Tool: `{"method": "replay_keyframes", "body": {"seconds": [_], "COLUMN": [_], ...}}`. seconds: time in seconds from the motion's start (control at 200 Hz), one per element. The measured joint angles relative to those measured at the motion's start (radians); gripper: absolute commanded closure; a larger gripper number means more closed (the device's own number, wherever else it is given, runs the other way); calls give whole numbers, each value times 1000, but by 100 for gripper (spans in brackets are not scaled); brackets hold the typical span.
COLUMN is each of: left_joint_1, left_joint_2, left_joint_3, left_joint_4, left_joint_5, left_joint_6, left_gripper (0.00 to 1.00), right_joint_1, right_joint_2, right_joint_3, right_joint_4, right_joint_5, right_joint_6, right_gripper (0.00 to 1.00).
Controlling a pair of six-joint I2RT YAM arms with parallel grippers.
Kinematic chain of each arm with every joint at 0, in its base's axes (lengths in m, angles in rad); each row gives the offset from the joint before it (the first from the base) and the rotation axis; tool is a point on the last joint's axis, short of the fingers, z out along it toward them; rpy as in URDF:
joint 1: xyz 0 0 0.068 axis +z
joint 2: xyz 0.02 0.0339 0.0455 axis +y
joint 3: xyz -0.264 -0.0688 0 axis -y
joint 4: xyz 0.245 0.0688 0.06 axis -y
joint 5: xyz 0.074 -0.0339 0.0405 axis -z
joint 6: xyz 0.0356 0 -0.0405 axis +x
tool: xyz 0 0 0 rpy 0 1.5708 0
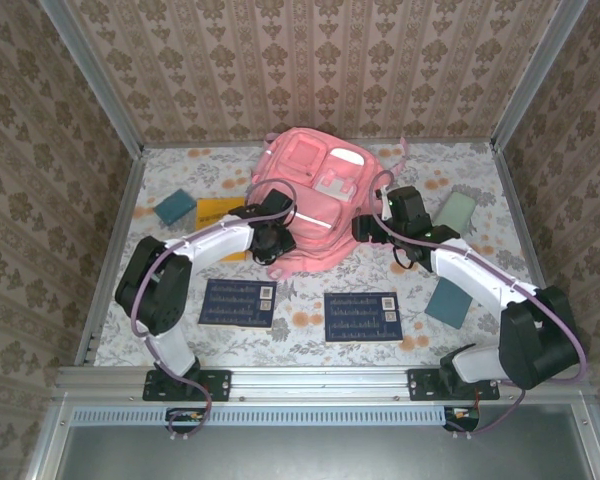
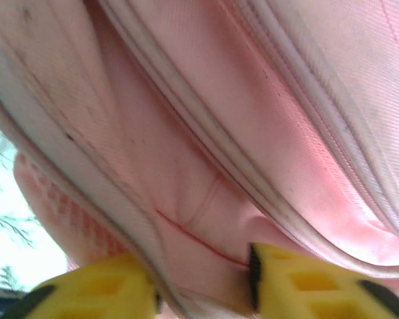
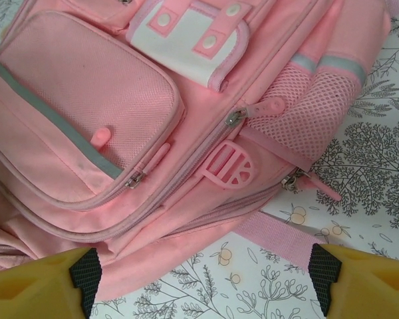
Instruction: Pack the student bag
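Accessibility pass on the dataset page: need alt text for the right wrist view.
A pink student bag lies face up on a floral tablecloth, showing a zipped front pocket with a grey stripe, a white patch and a mesh side pocket. Two yellow fingers stand wide apart at the bottom corners, a pink strap trailing onto the cloth.

Looks down past the right gripper (image 3: 204, 279), yellow fingers (image 3: 40, 286) spread wide, onto the pink backpack (image 3: 153, 139) on a flower-printed tablecloth (image 3: 379, 153), with a grey-striped front pocket (image 3: 73, 113) at left, a white patch (image 3: 186, 33) at top, a mesh side pocket (image 3: 312, 100) and a strap (image 3: 279, 236) at right.
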Motion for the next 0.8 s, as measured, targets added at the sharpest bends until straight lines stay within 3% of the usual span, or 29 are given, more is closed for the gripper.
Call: {"method": "replay_keyframes", "body": {"seconds": [0.01,0.215,0.665,0.8], "left_joint_1": [0,9,74,76], "left_joint_2": [2,11,-181,-185], "left_joint_3": [1,4,98,117], "left_joint_4": [-2,-14,-119,-133], "left_joint_5": [-3,-54,-137,-136], "left_joint_6": [0,21,130,144], "left_gripper": [100,100,100,100], "right_joint_1": [0,6,26,26], "right_joint_2": [0,6,125,177], "right_joint_3": [0,0,11,28], "right_joint_4": [0,1,7,16], "right_joint_5": [0,0,-8,-23], "right_joint_6": [0,-24,-53,-51], "right_gripper": [17,24,57,58]}}
